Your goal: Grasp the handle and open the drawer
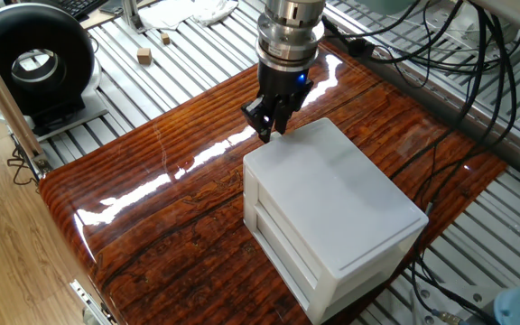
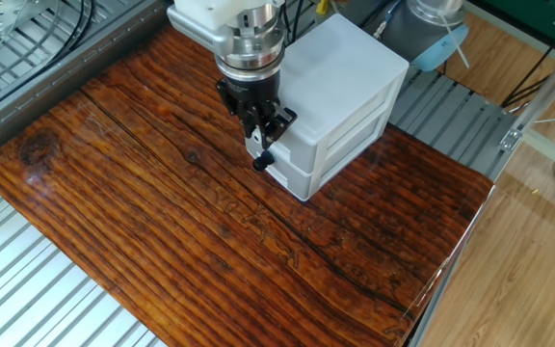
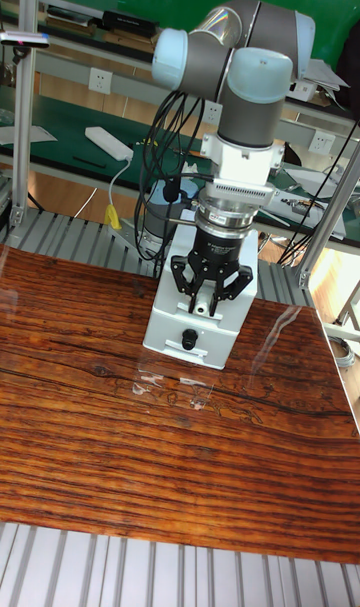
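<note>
A white cabinet (image 1: pixel 332 199) (image 2: pixel 340 67) stands on the glossy wooden table. My gripper (image 1: pixel 267 134) (image 2: pixel 261 145) (image 3: pixel 201 307) hangs at the cabinet's front face, level with the upper drawer (image 3: pixel 164 305). Its fingers are partly open at the small white handle (image 3: pixel 201 313), which shows between the tips in the tall fixed view. In the two fixed views the gripper partly hides the handle. The drawer front lies flush with the cabinet. Just below the fingertips, a black knob (image 2: pixel 258 163) (image 3: pixel 187 339) sits on the lower drawer front.
The wooden table top (image 1: pixel 152 199) rests on a slatted metal bench. On the bench stand a black round device (image 1: pixel 34 63) and a small wooden block (image 1: pixel 143 56). Cables (image 1: pixel 459 72) trail behind the cabinet. A grey and blue object (image 2: pixel 432 39) stands past the cabinet.
</note>
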You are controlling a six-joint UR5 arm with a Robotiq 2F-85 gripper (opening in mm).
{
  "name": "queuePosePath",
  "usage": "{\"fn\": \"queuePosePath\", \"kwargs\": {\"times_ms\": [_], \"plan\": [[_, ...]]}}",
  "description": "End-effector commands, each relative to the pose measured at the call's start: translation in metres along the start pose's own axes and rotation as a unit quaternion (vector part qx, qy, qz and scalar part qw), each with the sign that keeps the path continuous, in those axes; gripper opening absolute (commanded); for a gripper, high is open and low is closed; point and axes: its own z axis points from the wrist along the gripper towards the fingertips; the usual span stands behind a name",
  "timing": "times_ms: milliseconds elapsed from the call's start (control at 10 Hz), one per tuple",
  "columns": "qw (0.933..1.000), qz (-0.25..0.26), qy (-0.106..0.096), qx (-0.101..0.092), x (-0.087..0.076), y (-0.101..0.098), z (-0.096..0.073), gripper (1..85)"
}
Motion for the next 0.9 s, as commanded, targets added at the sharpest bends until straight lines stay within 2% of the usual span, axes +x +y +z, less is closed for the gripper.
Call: {"fn": "queuePosePath", "kwargs": {"times_ms": [0,300,800], "plan": [[1.0000,0.004,0.001,-0.009,0.0004,0.0036,0.0007,34.7],[1.0000,0.004,0.000,-0.009,-0.0004,0.0029,0.0010,26.7],[0.9999,0.004,-0.001,-0.012,-0.0024,0.0041,-0.0002,20.0]]}}
